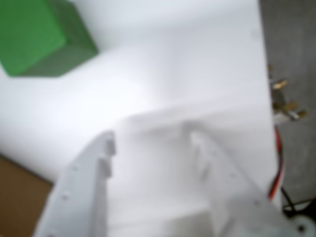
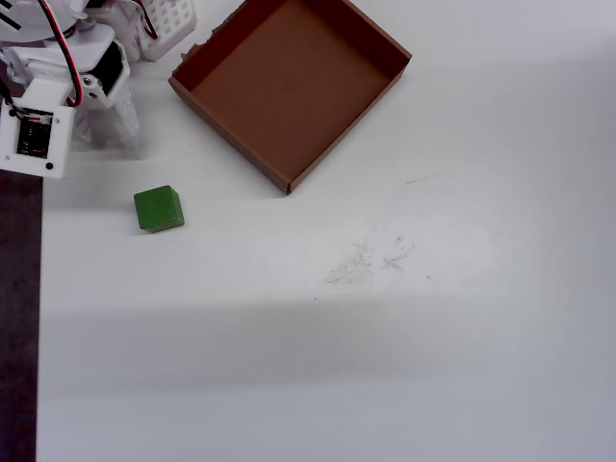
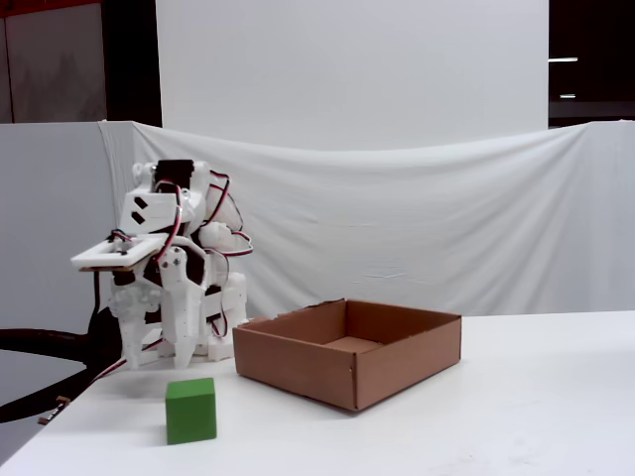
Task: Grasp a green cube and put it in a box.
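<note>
Your gripper (image 3: pixel 179 347) hangs pointing down at the table (image 2: pixel 385 366), jaws a little apart w/ nothing between them. Green cube (image 2: pixel 159 209) sits on the table just in front of it, not touching. Box (image 2: pixel 289 87) lies empty, right of the cube in overhead view, near the arm.

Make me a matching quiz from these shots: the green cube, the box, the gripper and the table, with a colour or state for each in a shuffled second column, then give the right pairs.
Things:
1. green cube
2. box
3. gripper
4. table

States:
A. brown cardboard, nothing inside
B. white surface with faint scuffs
C. resting on the table, apart from the box, not held
D. pointing down near the arm's base, holding nothing

Pairs: 1-C, 2-A, 3-D, 4-B
</note>
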Tool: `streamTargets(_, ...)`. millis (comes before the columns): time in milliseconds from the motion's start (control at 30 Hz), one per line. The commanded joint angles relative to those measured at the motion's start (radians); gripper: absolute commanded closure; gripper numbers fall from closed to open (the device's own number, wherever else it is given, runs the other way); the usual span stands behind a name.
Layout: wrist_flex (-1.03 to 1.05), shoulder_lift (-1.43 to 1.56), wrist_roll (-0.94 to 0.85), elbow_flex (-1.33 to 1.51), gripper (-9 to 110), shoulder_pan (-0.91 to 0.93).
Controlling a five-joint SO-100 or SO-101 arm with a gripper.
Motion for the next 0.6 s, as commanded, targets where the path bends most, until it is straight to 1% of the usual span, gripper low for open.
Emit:
streamTargets(0,-0.006,-0.009,0.002,-0.005,80,0.006)
streamTargets(233,-0.006,-0.009,0.002,-0.005,76,0.023)
streamTargets(300,-0.020,-0.029,0.002,-0.006,71,0.023)
streamTargets(333,-0.034,-0.046,0.002,-0.009,67,0.023)
streamTargets(367,-0.049,-0.066,0.002,-0.017,67,0.023)
streamTargets(467,-0.115,-0.147,0.006,-0.071,67,0.021)
streamTargets(567,-0.190,-0.261,0.049,-0.163,67,0.020)
